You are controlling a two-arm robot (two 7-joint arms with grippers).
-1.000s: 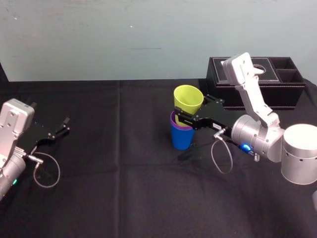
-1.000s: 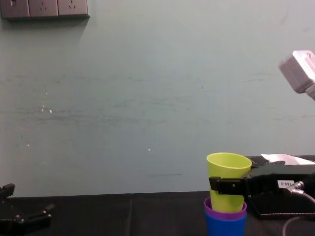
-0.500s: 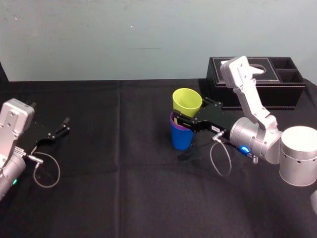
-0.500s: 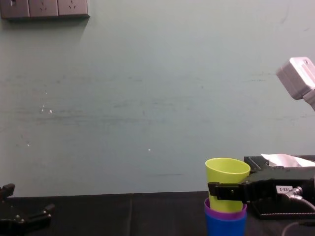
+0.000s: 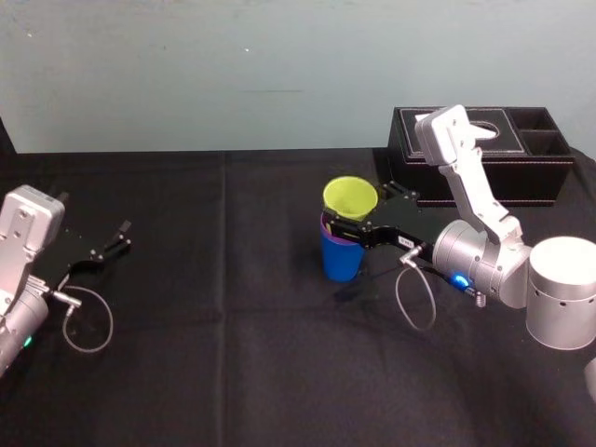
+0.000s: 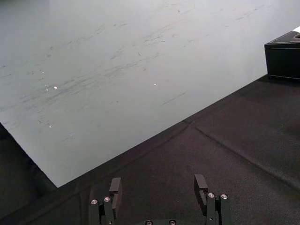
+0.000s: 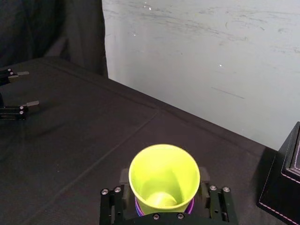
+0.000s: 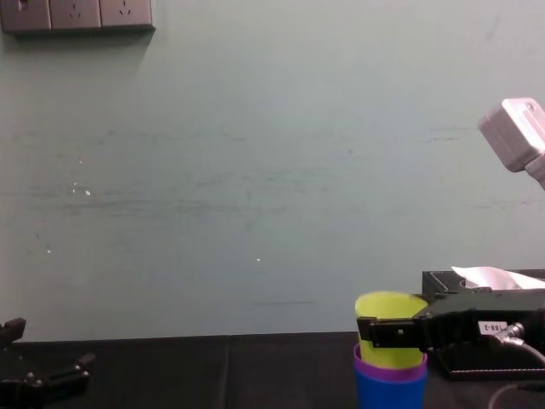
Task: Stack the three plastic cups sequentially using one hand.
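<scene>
The yellow-green cup (image 5: pixel 350 197) sits only partly inside the purple cup (image 5: pixel 327 229), which is nested in the blue cup (image 5: pixel 340 262) right of the table's middle. In the chest view the yellow-green cup (image 8: pixel 389 308) shows well above the purple rim (image 8: pixel 390 369) and the blue cup (image 8: pixel 390 393). My right gripper (image 5: pixel 359 209) straddles the yellow-green cup (image 7: pixel 164 180) from the right. Its fingers (image 7: pixel 214 202) stand a little off the cup's sides, so it is open. My left gripper (image 5: pixel 116 238) rests open at the table's left.
A black tissue box (image 5: pixel 484 154) stands at the back right, just behind the right arm's wrist block (image 5: pixel 445 130). The black cloth (image 5: pixel 233 317) stretches free between the stack and the left gripper (image 6: pixel 159 187). A wall rises behind the table.
The yellow-green cup has gone down from above the purple cup into it. The right gripper has lowered with it and its fingers have spread off the cup. The left arm has not moved.
</scene>
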